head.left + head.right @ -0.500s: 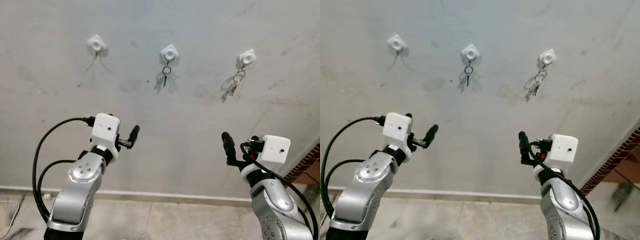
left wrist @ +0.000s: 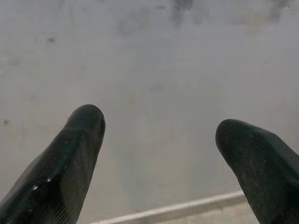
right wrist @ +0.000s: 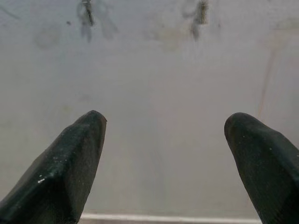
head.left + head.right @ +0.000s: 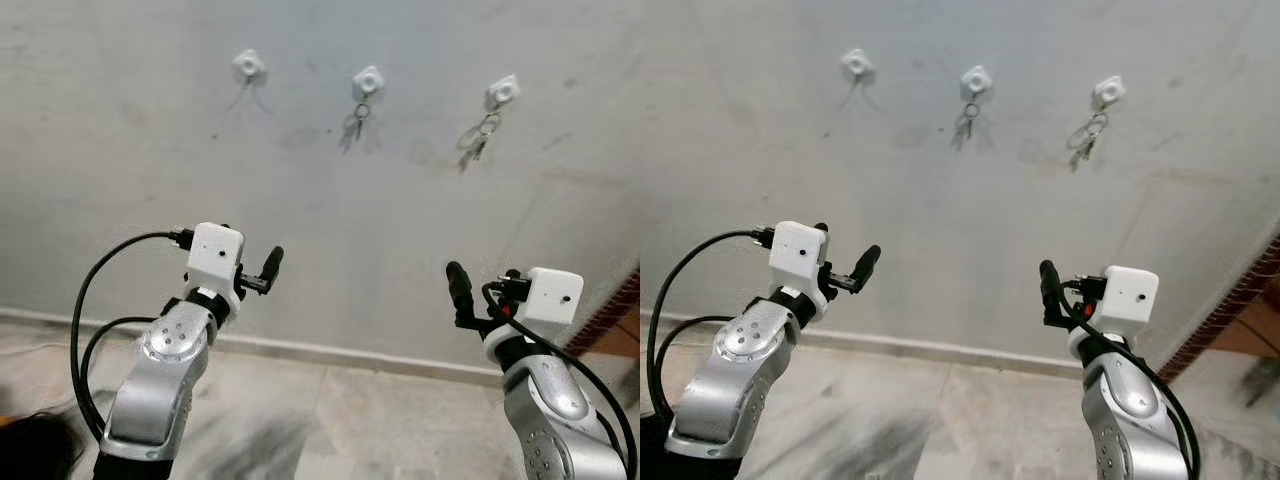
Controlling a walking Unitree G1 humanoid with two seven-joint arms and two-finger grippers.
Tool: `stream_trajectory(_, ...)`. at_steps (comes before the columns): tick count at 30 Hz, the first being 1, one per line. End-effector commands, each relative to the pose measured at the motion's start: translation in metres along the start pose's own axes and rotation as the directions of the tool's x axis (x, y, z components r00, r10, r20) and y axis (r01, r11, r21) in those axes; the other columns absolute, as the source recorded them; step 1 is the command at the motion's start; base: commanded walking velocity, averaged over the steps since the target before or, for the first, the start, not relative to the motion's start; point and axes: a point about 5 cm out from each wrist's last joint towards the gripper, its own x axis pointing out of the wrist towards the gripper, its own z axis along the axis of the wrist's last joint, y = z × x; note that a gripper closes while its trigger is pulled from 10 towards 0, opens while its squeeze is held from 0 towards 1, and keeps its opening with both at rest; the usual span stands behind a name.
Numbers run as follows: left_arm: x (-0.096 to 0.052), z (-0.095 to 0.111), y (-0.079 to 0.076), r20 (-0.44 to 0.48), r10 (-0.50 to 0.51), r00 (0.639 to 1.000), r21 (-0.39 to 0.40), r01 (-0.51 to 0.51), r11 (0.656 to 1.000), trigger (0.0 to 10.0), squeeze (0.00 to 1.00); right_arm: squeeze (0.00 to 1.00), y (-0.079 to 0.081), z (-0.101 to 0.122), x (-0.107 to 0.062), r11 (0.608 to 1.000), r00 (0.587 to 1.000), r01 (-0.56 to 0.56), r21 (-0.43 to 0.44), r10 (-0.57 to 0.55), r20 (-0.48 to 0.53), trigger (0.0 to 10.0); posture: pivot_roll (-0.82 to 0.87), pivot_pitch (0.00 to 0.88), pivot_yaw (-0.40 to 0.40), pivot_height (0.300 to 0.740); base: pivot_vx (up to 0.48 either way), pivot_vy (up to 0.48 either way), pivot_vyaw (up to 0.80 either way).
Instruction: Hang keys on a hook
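Wall point(image 4: 300, 200): keys point(image 4: 478, 137) above right claw point(image 4: 458, 290).

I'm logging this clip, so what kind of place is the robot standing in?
Probably a bare hallway or entry wall in a home: three small white plastic wall hooks on grey plaster, two with hanging metal keys, and a pale tiled floor.

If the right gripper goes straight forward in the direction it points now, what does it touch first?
Most likely the bare grey wall. The right gripper is open and empty, with plain wall between its fingers. The two key sets hang higher up, off that line. How far the wall is cannot be told.
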Motion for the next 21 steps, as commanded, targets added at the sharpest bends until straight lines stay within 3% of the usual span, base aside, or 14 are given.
stream_trajectory(1, 0.0016, 0.0053, -0.0015, 0.016, -0.017, 1.000, 0.007, 0.017, 1.000, 10.0, 0.00, 0.00, -0.0020, 0.0027, -0.0003, 1.000, 1.000, 0.008, -0.001, -0.008, 0.011, 10.0, 0.15, 0.000, -0.035, 0.740, -0.307, 0.000, 0.00)
stream_trajectory(21, 0.0058, 0.0070, -0.0055, 0.024, -0.031, 0.999, 0.001, 0.031, 1.000, 10.0, 0.00, 0.00, -0.0025, 0.0046, 0.0025, 1.000, 1.000, 0.012, 0.000, -0.012, 0.018, 10.0, 0.14, 0.000, -0.034, 0.740, -0.304, 0.000, 0.00)
